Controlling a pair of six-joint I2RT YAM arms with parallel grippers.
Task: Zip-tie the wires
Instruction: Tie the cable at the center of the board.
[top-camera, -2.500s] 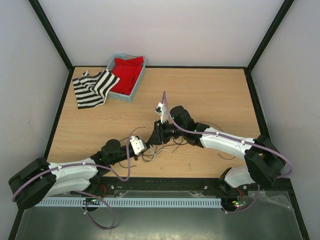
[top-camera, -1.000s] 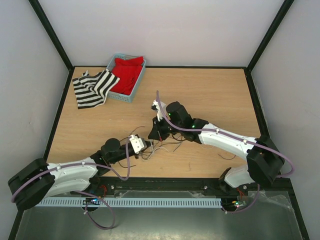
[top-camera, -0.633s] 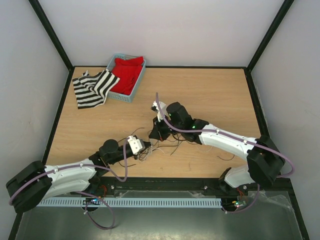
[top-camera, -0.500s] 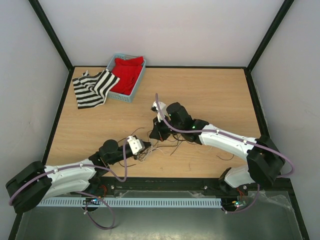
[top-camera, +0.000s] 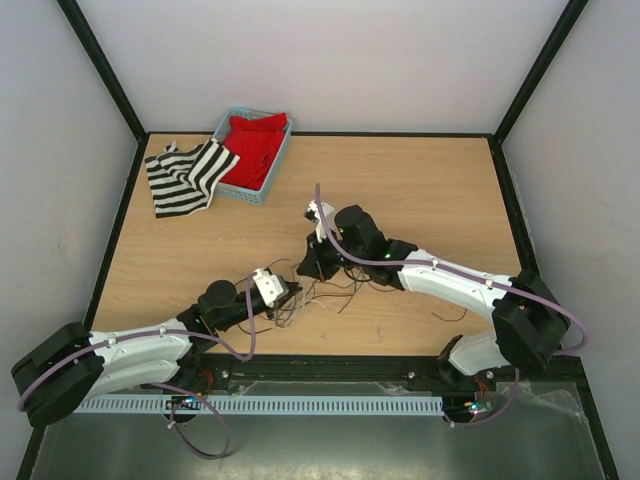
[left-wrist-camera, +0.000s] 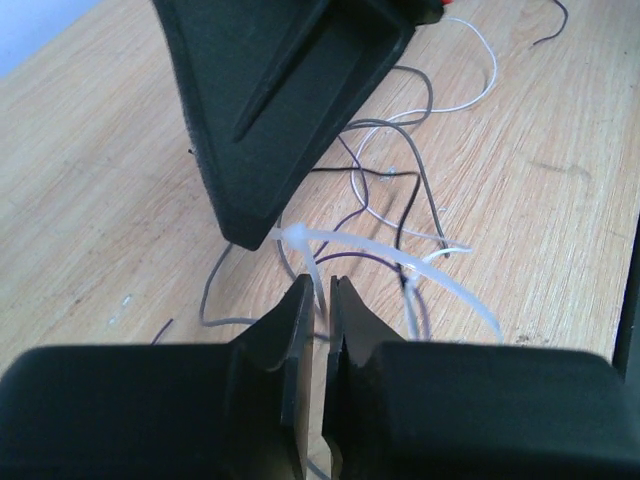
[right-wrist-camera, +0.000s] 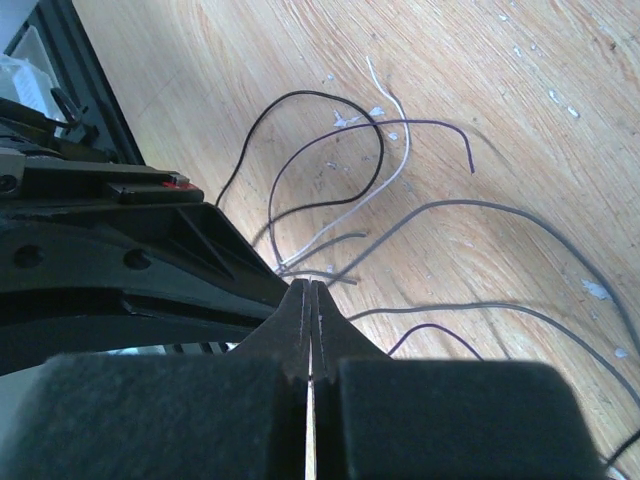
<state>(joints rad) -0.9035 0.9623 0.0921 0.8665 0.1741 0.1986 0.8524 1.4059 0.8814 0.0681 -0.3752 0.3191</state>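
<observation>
The wires (top-camera: 335, 290) lie in loose loops on the wooden table between my two grippers, thin black and pale strands. They also show in the left wrist view (left-wrist-camera: 400, 190) and the right wrist view (right-wrist-camera: 340, 170). A white zip tie (left-wrist-camera: 370, 252) loops around several strands. My left gripper (left-wrist-camera: 322, 283) is slightly open around the zip tie's tail; in the top view it sits left of the wires (top-camera: 285, 292). My right gripper (right-wrist-camera: 311, 285) is shut, its tip against the zip tie's head; it shows just above the bundle in the top view (top-camera: 303, 270).
A blue basket (top-camera: 262, 185) with a red cloth (top-camera: 255, 145) stands at the back left. A black-and-white striped cloth (top-camera: 185, 175) lies beside it. Loose wire ends (top-camera: 450, 312) trail under the right arm. Black frame rails edge the table.
The right gripper has moved a little back and the left gripper has hardly moved. The wire bundle lies in about the same place. The right gripper has closed and the left has begun to open.
</observation>
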